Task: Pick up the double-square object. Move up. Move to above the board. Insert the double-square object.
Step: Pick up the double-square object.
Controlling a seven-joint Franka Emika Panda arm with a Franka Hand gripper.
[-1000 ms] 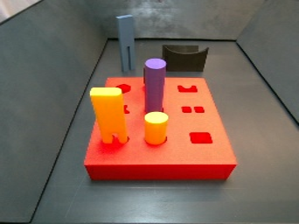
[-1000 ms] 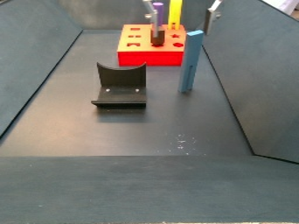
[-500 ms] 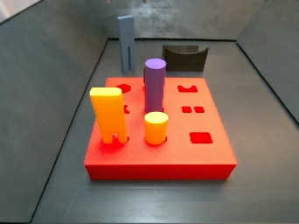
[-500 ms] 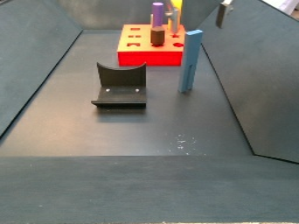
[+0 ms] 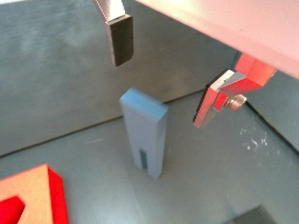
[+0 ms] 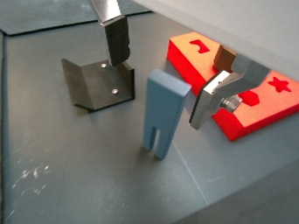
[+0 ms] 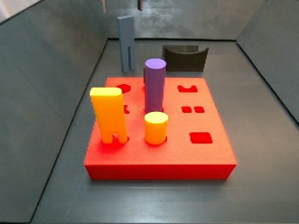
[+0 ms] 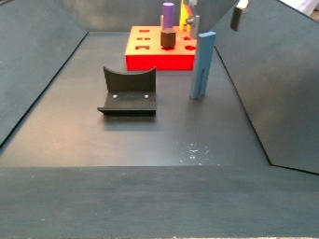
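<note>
The double-square object (image 8: 203, 65) is a tall slim grey-blue block standing upright on the floor beside the red board (image 8: 147, 60); its slotted lower end shows in both wrist views (image 5: 145, 131) (image 6: 163, 114). My gripper (image 8: 214, 21) hangs open just above its top, one finger on each side and nothing between them. In both wrist views the gripper (image 5: 160, 92) (image 6: 159, 93) straddles the block's upper end without touching it. In a side view the block (image 7: 125, 44) stands behind the board (image 7: 205, 114).
On the board stand a purple cylinder (image 7: 155, 83), an orange two-legged block (image 7: 107, 114) and a yellow cylinder (image 7: 156, 128). The dark fixture (image 8: 127, 91) (image 6: 96, 83) stands on the floor close to the block. Grey walls enclose the floor.
The gripper has shifted sideways from over the floor by the dark fixture to over the grey-blue block and dropped slightly. The block and the pieces on the board have not moved.
</note>
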